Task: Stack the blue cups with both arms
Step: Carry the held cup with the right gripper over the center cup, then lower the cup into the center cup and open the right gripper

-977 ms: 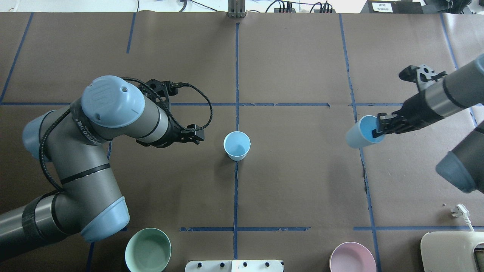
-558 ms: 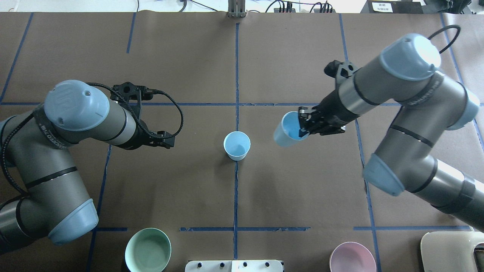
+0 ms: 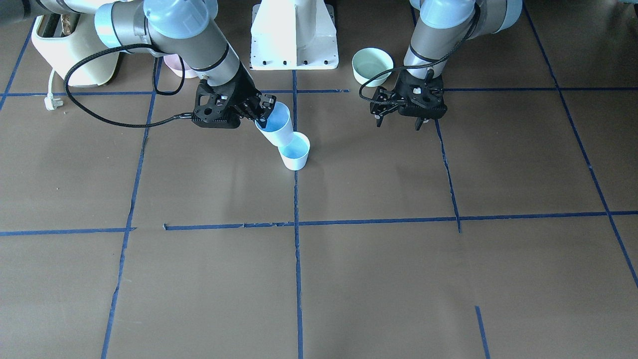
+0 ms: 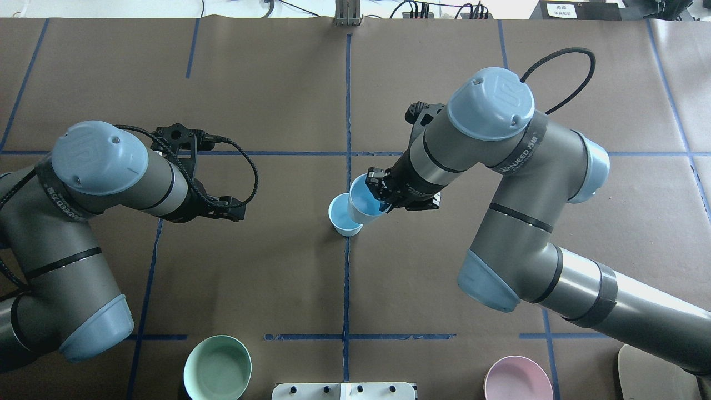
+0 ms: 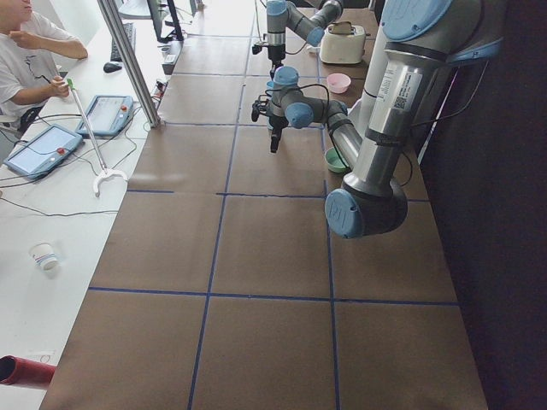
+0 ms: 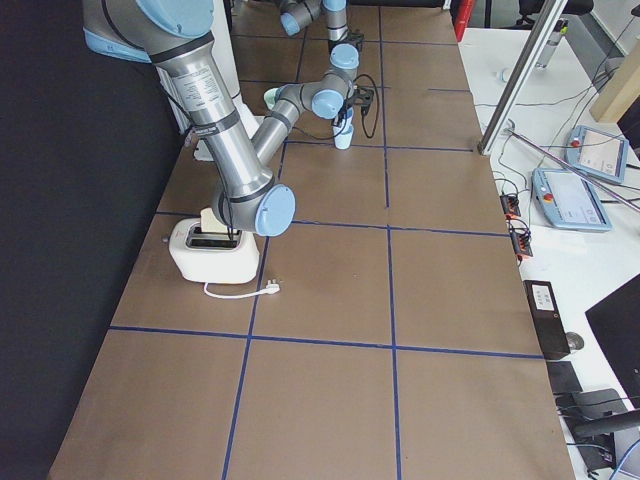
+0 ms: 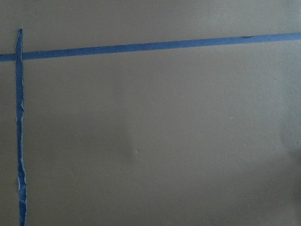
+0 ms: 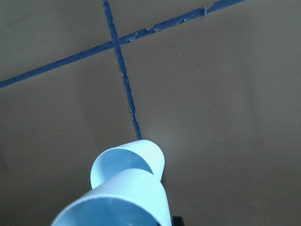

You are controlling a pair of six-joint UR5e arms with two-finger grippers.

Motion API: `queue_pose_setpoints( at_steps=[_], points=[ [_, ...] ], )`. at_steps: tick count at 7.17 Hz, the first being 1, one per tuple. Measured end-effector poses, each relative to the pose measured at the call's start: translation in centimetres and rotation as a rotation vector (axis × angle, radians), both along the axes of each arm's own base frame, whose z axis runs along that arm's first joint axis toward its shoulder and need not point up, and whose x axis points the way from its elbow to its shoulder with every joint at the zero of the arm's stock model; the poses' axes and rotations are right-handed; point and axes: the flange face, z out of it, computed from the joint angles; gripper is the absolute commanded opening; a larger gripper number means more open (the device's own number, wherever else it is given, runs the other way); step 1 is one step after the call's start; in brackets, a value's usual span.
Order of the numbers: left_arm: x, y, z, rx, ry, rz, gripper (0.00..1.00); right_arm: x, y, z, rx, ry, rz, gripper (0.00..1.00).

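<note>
Firmly clamps the held blue cup (image 4: pixel 364 206) by its rim in the right gripper (image 4: pixel 383 195), one finger inside the mouth, the other outside against the wall. Carries it tilted, mouth leaning back toward the wrist, base aimed down and away from the fingertips.

Just past that base, meets the standing blue cup (image 4: pixel 340 222), upright and mouth-up on the brown-papered table (image 4: pixel 444 83), right on a blue tape line (image 4: pixel 346 278). Seen from the right wrist camera, overlaps the standing rim with the held base. Cannot tell whether touching or a shade clear.

Farther out, on the far side of both cups from the right fingertips and well apart, poises the left gripper (image 4: pixel 236 208) above bare paper, fingers spread, nothing between them. Under that wrist camera, shows only paper and two crossing strips of tape.

Behind the left hand, toward the robot's base, sets a mint-green bowl (image 4: pixel 217 368). Behind the right wrist, likewise near the base, a pink bowl (image 4: pixel 517 379). Between the two bowls, the white pedestal (image 3: pixel 294 35). Farthest from the working hand, beyond the right arm's elbow, a cream toaster (image 3: pixel 70 55), its white plug (image 3: pixel 50 103) loose on the paper beside it.
</note>
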Motion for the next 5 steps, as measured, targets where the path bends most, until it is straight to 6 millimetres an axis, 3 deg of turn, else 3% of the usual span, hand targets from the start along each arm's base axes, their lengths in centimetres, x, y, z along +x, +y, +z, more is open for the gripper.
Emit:
queue_pose_setpoints(
  at_steps=[2, 5],
  points=[
    [0.3, 0.1, -0.1, -0.002, 0.001, 0.002, 1.0, -1.8, -0.1, -0.6, -0.011, 0.012, 0.011, 0.0],
    [0.6, 0.0, -0.1, -0.004, 0.001, 0.004, 1.0, -2.6, 0.0, -0.5, -0.009, 0.023, 0.017, 0.02]
  ],
)
